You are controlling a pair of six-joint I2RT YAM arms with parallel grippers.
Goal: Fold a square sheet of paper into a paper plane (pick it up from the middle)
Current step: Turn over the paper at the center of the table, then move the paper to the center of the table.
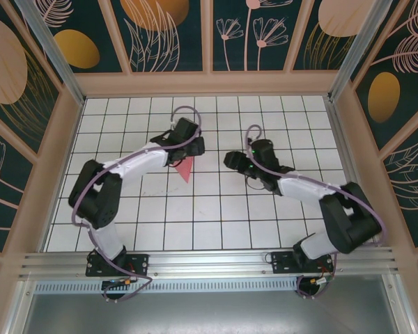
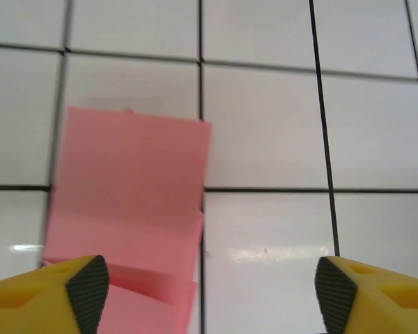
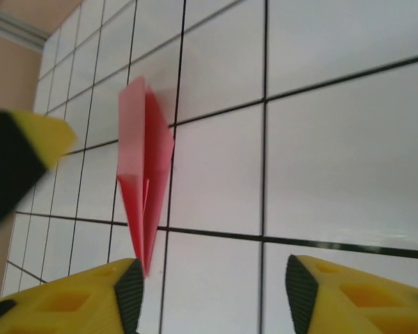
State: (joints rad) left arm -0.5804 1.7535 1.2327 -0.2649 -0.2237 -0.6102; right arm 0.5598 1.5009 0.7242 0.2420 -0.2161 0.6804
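Judged the last step, setting down: paper plane [image 2: 129, 202] on the surface [image 1: 265, 223] low at the left side of the spread left tool [image 2: 210, 292], ahead-left of the spread, empty right tool [image 3: 212, 292]; called next for lifting clear.

You're working in a robot lab test cell: a white gridded tabletop [image 1: 216, 216] boxed in by leaf-print wall panels [image 1: 171, 35] from nine round to three o'clock. At six, an aluminium mounting rail [image 1: 209, 263] carries the left arm [image 1: 97, 198] and right arm [image 1: 345, 219].

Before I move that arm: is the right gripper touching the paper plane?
Apart. The top view shows bare white tile between the right gripper and the paper plane.
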